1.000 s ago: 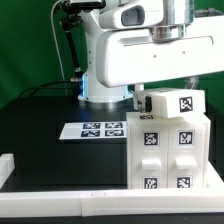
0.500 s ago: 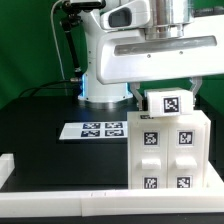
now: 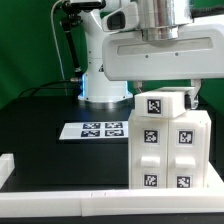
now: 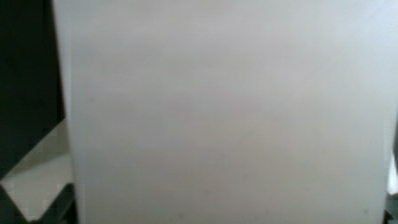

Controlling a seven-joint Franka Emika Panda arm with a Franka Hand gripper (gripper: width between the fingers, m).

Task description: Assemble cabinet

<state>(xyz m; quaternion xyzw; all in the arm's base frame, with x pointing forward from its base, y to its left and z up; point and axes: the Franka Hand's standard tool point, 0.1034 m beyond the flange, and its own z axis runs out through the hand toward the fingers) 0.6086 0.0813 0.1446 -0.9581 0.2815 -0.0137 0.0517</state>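
**Cabinet assembly: top piece on the body, gripper over it.**

The cabinet point(image 3: 170, 150) stands upright on the black table point(image 3: 40, 125), at the exterior view's right, apart from the marker board point(image 3: 100, 130). A tagged top piece point(image 3: 160, 106) sits on its upper end and is not yet lined up with the body. My gripper point(image 3: 165, 96) hangs directly above that piece. One dark finger point(image 3: 192, 99) shows beside it and the other is mostly hidden, so I cannot tell how wide the jaws stand or whether they hold the piece. The wrist view gives only a blank white surface point(image 4: 214, 110), very close. Judgement: the step in hand is seating the top piece. The next move calls for turning it further into line with the body, then a clean release and a straight lift, so nothing drags or tips.
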